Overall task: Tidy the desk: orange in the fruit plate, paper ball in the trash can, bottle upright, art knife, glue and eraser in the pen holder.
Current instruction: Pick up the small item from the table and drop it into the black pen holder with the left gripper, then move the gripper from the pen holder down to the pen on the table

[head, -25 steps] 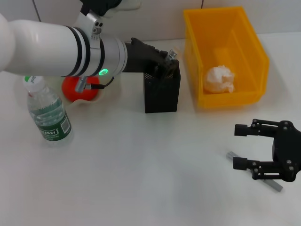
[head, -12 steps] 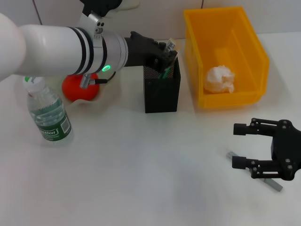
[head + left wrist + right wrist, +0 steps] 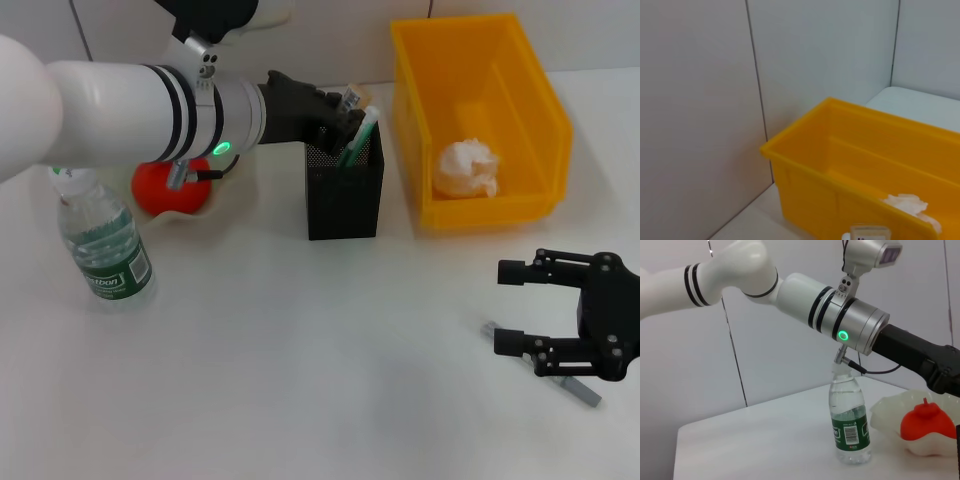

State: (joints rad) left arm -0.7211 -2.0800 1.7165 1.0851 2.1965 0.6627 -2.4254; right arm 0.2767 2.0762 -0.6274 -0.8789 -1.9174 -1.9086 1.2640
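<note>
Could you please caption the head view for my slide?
Left gripper above the pen holder; open right gripper over the knife.

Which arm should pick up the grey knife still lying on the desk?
Right. The right gripper hangs open just over the knife, while the left gripper is far off at the pen holder.

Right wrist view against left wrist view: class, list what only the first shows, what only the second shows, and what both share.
Only the right wrist view shows the upright bottle, the orange in the fruit plate, and the left arm reaching across.

Only the left wrist view shows the yellow trash can with the paper ball inside it.

Both show the pale panelled wall and a stretch of the white desk. Neither shows its own hand.
</note>
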